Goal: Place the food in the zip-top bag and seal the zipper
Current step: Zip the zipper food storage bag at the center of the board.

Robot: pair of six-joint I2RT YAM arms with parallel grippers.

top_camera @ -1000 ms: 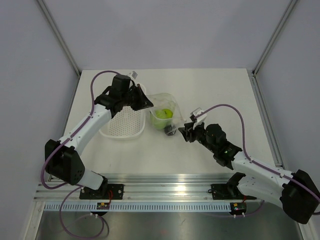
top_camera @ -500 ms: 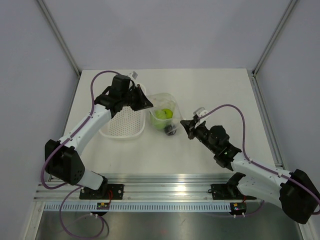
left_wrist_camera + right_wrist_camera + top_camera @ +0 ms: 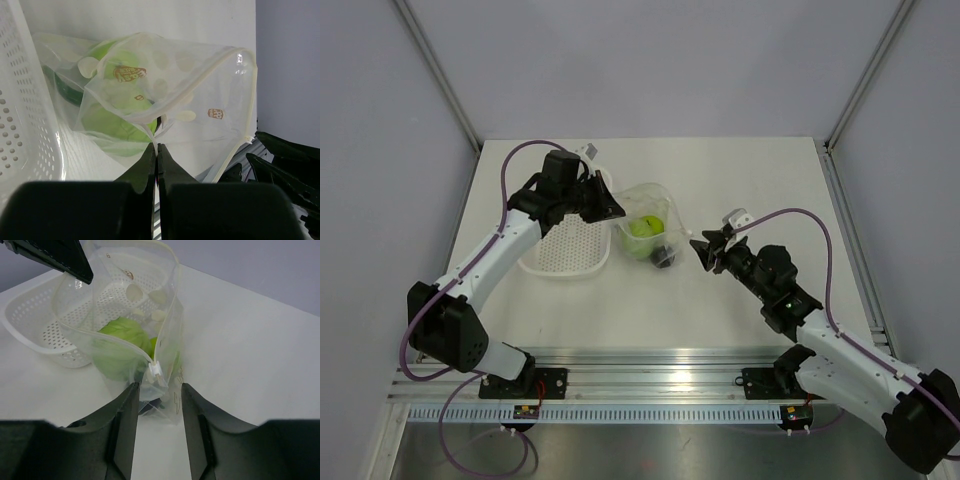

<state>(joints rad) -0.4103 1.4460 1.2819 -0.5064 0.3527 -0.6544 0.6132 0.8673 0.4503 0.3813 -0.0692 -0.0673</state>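
The clear dotted zip-top bag [image 3: 648, 222] stands open on the table beside the tray. It holds the lime-green round fruit [image 3: 642, 228] and a small dark piece [image 3: 663, 259]; the fruit also shows in the right wrist view [image 3: 120, 347]. My left gripper [image 3: 616, 209] is shut on the bag's left edge [image 3: 156, 142] and holds it up. My right gripper [image 3: 701, 248] is open, just right of the bag. The white zipper slider [image 3: 155, 372] sits between its fingers [image 3: 120, 415], just ahead of the tips. The zipper strip [image 3: 200, 82] runs along the open mouth. The chili pepper is not clearly visible.
A white perforated tray [image 3: 565, 250] sits left of the bag, under my left arm; it shows in the right wrist view [image 3: 30, 325] too. Grey walls enclose the table on three sides. The aluminium rail [image 3: 650, 375] with the arm bases runs along the near edge.
My right gripper has moved right and slightly back, then turned to face the bag's right corner. My left gripper still holds the bag's left edge in the same place.
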